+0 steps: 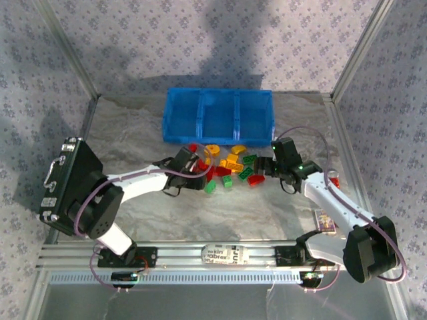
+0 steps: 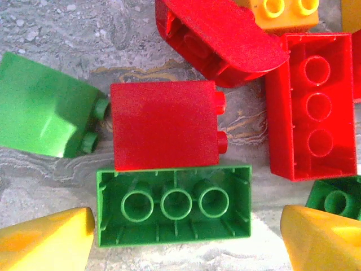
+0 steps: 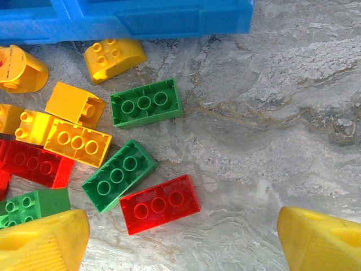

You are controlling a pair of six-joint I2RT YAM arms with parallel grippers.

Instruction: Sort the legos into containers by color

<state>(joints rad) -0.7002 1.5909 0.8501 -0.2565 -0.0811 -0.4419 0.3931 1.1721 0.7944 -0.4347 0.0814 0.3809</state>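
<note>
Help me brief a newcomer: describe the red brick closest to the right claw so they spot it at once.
Start at the blue tray; a pile of bricks lies just in front. At the pile's right edge, by the right claw, sits the red brick, hollow side up with three rings; its nearest neighbour is a green brick.

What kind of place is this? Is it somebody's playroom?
More likely a robot test bench: a left arm and a right arm are bolted to a metal rail, patterned cloth screens the table, and legos lie beside a blue tray.
</note>
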